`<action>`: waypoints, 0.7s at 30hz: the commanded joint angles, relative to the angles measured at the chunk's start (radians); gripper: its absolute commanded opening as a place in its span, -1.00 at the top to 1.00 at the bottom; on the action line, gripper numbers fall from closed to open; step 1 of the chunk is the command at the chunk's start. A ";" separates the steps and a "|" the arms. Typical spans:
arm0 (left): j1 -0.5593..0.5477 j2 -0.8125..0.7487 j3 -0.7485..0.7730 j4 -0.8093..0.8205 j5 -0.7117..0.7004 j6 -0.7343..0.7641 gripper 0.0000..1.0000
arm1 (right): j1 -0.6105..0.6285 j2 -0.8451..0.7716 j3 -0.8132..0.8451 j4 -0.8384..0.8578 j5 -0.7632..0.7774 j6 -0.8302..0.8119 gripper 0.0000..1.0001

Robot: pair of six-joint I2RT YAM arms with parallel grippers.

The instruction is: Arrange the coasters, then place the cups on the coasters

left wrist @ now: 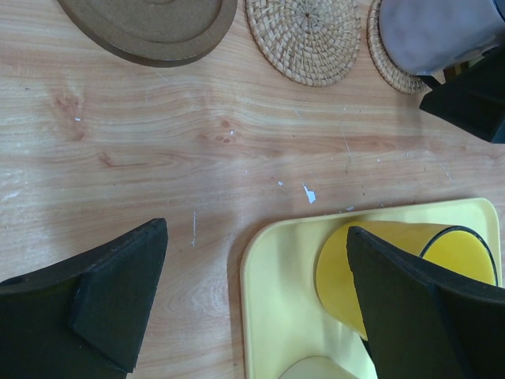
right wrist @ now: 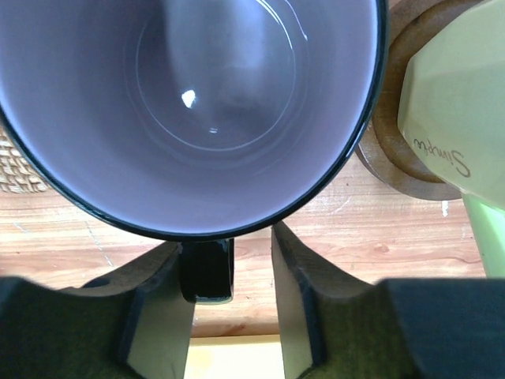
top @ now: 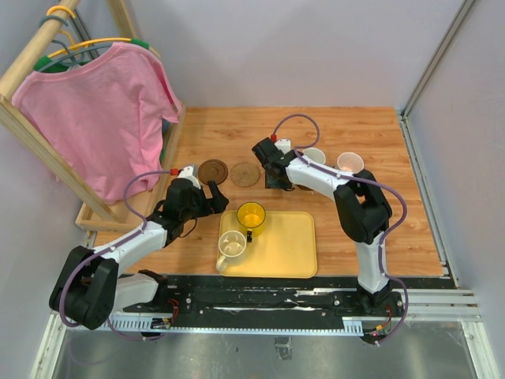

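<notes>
The purple-grey cup (right wrist: pixel 197 87) stands on a tan woven coaster (left wrist: pixel 388 57). Its dark handle (right wrist: pixel 207 268) lies between the fingers of my right gripper (right wrist: pixel 229 241), which is open, with a gap on the handle's right side. A bare woven coaster (top: pixel 245 174) and a bare dark brown coaster (top: pixel 213 170) lie to the left. A pale cup (right wrist: pixel 458 103) rests on another brown coaster (right wrist: pixel 390 158). The pink cup (top: pixel 349 163) is further right. My left gripper (left wrist: pixel 260 292) hangs open over the tray corner, beside the yellow cup (left wrist: pixel 371 260). The cream cup (top: pixel 232 245) is on the tray too.
The yellow tray (top: pixel 288 245) lies at the near middle of the wooden table. A pink shirt (top: pixel 102 110) hangs on a wooden rack (top: pixel 47 150) at the far left. A black rail (top: pixel 316 296) runs along the near edge.
</notes>
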 commanded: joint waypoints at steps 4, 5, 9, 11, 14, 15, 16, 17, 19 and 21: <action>-0.008 -0.028 -0.011 0.026 0.008 -0.001 -0.99 | 0.002 -0.085 -0.044 -0.020 0.010 0.008 0.02; -0.008 -0.030 -0.011 0.025 0.008 0.000 -0.99 | 0.005 -0.095 -0.050 -0.016 0.010 0.004 -0.01; -0.008 -0.044 -0.009 0.017 0.005 0.005 -0.99 | 0.024 -0.135 -0.059 -0.012 0.015 -0.014 -0.17; -0.009 -0.051 -0.008 0.012 0.003 0.006 -0.99 | 0.038 -0.161 -0.063 -0.013 0.022 -0.023 -0.29; -0.008 -0.064 -0.009 0.011 0.006 0.012 -0.99 | 0.058 -0.206 -0.073 -0.011 0.026 -0.033 -0.39; -0.008 -0.068 -0.008 0.011 0.009 0.016 -0.99 | 0.061 -0.222 -0.079 -0.009 0.028 -0.037 -0.42; -0.008 -0.073 -0.009 0.011 0.014 0.020 -0.99 | 0.065 -0.239 -0.085 -0.007 0.026 -0.040 -0.43; -0.008 -0.080 -0.009 0.013 0.021 0.027 -0.99 | 0.066 -0.257 -0.093 -0.004 0.025 -0.043 -0.44; -0.008 -0.097 -0.009 0.014 0.040 0.040 -0.99 | 0.067 -0.295 -0.113 0.006 0.025 -0.049 -0.48; -0.009 -0.117 -0.010 0.010 0.065 0.051 -0.99 | 0.067 -0.336 -0.138 0.017 0.027 -0.056 -0.53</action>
